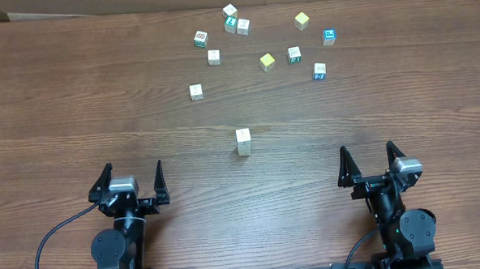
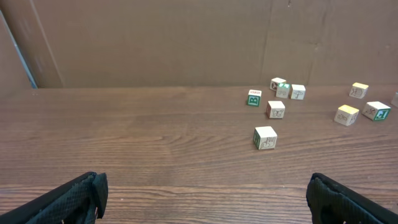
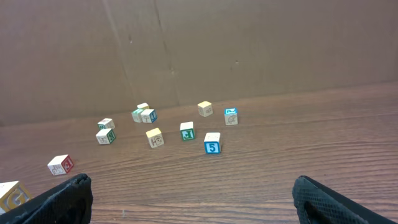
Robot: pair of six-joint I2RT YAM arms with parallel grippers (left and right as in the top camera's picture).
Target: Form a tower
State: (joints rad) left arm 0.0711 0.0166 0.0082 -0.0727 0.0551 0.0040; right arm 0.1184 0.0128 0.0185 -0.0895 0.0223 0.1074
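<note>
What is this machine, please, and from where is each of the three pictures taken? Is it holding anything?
These are two robot arms at a wooden table. One picture looks down from above. The other two are taken from the wrists, so the dark shapes at their bottom corners are each arm's own fingers. The left gripper and right gripper are open and hold nothing. Ahead of them stands a small tower of cream letter cubes. Loose letter cubes lie scattered farther away.

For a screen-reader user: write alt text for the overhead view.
A small cream cube tower stands alone mid-table, ahead of the open left gripper and open right gripper, neither touching it. Loose letter cubes lie scattered across the far side of the wooden table.
</note>
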